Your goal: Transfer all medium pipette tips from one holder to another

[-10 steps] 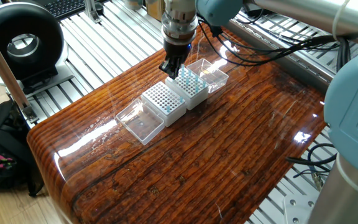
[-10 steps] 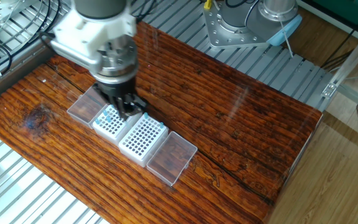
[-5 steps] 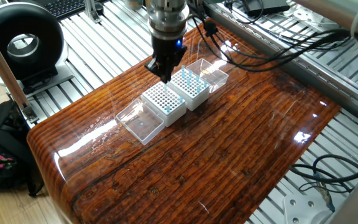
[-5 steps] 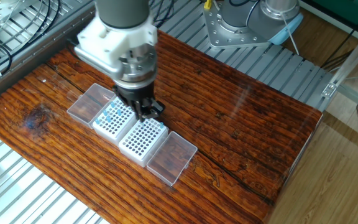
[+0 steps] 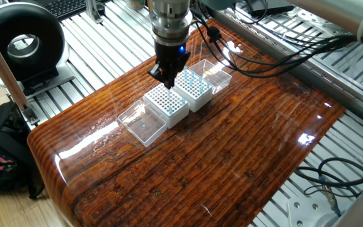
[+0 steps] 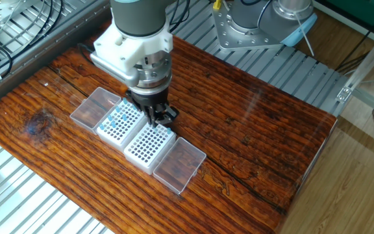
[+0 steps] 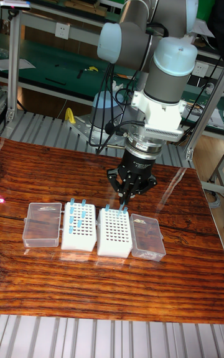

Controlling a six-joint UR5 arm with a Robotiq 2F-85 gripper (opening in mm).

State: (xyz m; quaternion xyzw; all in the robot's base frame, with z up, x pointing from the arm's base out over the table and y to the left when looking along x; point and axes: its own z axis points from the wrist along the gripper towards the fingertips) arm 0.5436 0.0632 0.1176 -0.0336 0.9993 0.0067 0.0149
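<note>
Two white grid holders stand side by side. One holder point(image 5: 192, 90) point(image 6: 119, 122) point(image 7: 79, 226) carries several light-blue medium pipette tips point(image 7: 76, 212) point(image 5: 191, 79). The other holder point(image 5: 166, 103) point(image 6: 149, 144) point(image 7: 115, 231) has a few tips point(image 7: 114, 209) along its far row only. My gripper point(image 5: 167, 81) point(image 6: 160, 120) point(image 7: 127, 199) hangs just above that far row, pointing straight down. Its fingers are pinched together, seemingly on one tip, which sticks out below them.
A clear open lid lies flat at each outer end of the holders point(image 6: 95, 108) point(image 6: 179, 164) point(image 7: 42, 224) point(image 7: 147, 237). The glossy wooden table point(image 5: 219, 164) rests on an aluminium slatted frame. A black round device point(image 5: 21, 47) stands off the table's corner.
My gripper has moved sideways from above the tip-filled holder to above the far edge of the nearly empty holder, and has come slightly lower. Its fingers stayed pinched together.
</note>
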